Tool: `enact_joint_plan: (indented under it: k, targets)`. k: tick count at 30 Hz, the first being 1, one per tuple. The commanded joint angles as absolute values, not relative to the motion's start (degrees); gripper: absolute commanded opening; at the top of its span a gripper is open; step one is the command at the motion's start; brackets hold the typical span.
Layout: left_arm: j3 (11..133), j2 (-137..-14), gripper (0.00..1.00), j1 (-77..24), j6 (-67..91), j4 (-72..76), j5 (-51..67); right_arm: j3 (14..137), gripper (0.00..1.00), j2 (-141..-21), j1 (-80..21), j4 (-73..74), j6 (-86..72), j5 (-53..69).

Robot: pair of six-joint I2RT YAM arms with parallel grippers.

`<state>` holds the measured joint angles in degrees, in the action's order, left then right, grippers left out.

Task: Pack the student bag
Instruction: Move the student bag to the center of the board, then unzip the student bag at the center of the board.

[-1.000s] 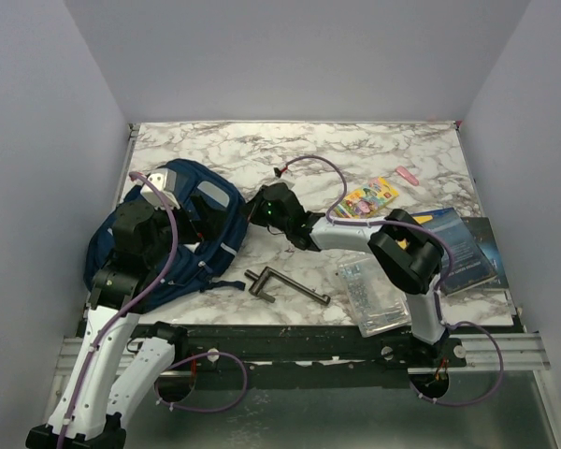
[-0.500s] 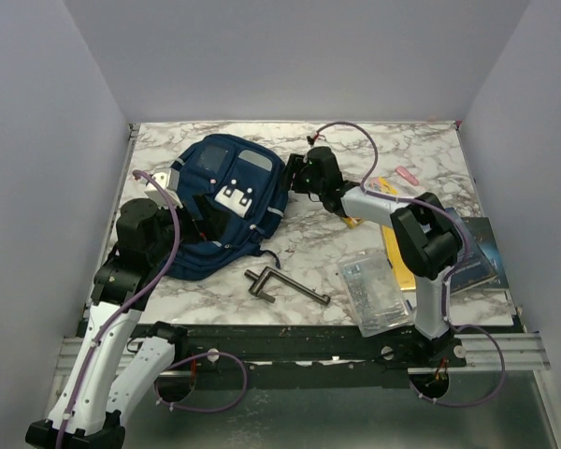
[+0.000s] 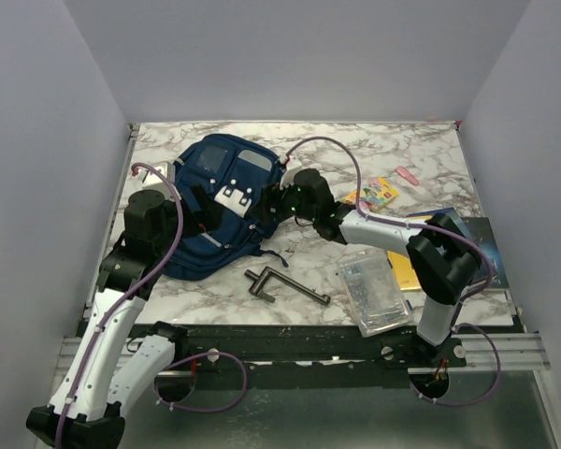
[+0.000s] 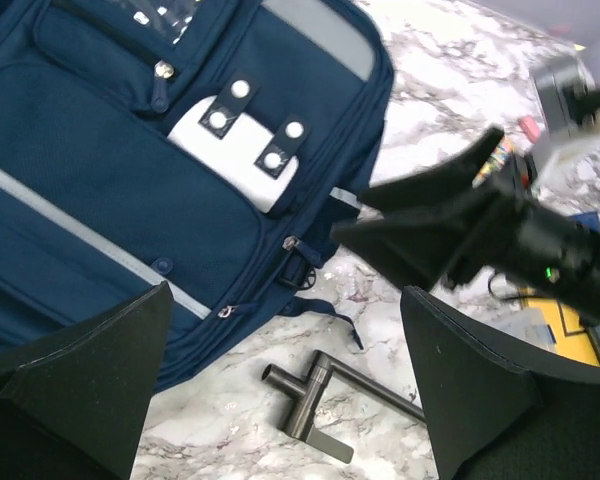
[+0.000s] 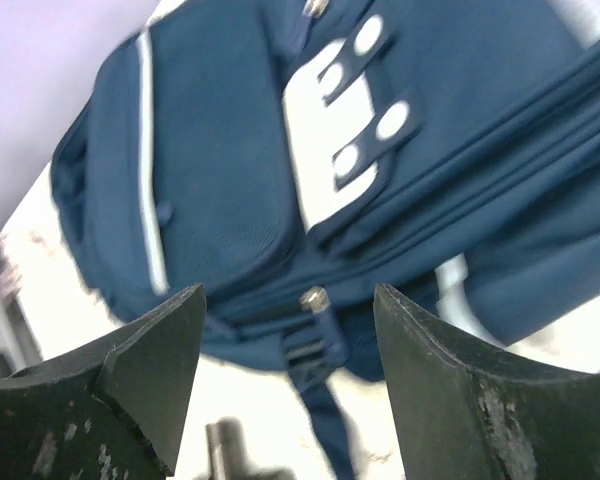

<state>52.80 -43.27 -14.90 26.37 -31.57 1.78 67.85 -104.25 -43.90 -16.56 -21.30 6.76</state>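
Note:
The student bag (image 3: 220, 201) lies flat, front side up, at the back left of the marble table: navy blue, grey stripes, white buckle patch (image 3: 234, 197). My left gripper (image 3: 202, 211) hovers open over its near left part; in the left wrist view the left gripper (image 4: 285, 300) spans the bag's (image 4: 130, 190) lower edge with nothing between the fingers. At the bag's right edge my right gripper (image 3: 275, 202) stands open. In the right wrist view the right gripper (image 5: 288, 300) frames a zipper pull (image 5: 315, 298) and a strap buckle of the bag (image 5: 240, 180) without touching them.
A dark metal T-shaped tool (image 3: 280, 283) lies just in front of the bag, also seen as the tool (image 4: 320, 400). To the right are a clear plastic case (image 3: 372, 292), a crayon box (image 3: 374, 194), a pink eraser (image 3: 407, 174) and a dark blue book (image 3: 463, 245).
The bag went from a crumpled heap at the left to lying flat farther back. My right gripper, shut a second ago, has opened and pulled back slightly. The left arm shifted a little.

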Motion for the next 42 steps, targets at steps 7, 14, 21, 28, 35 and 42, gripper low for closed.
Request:
enact_joint_plan:
  k: [7, 14, 21, 28, 35, 42]
  targets:
    - [49.1, -56.8, 0.98, -0.6, 34.9, -31.5, 22.7, 65.0, 0.64, -108.3, -46.3, -27.0, -33.6, 23.2]
    - [41.3, -56.8, 0.94, 5.6, 42.1, -26.8, 24.0, 69.1, 0.60, -115.8, -46.5, -27.2, -59.0, 22.2]
    - [39.0, -56.3, 0.92, 5.5, 37.3, -24.8, 28.5, 74.2, 0.55, -122.1, -47.1, -23.2, -65.7, 20.4]
    - [36.2, -53.8, 0.85, 0.2, 36.1, -24.8, 24.8, 78.3, 0.35, -125.5, -47.3, -20.3, -70.2, 17.3]
    - [30.8, -45.7, 0.70, -13.0, 42.1, -20.5, 9.5, 77.2, 0.01, -123.3, -47.3, -24.9, -79.9, 21.6]
    - [25.3, -42.3, 0.62, -17.3, 47.5, -12.6, 0.5, 72.7, 0.01, -117.6, -47.3, -23.6, -91.6, 18.7]
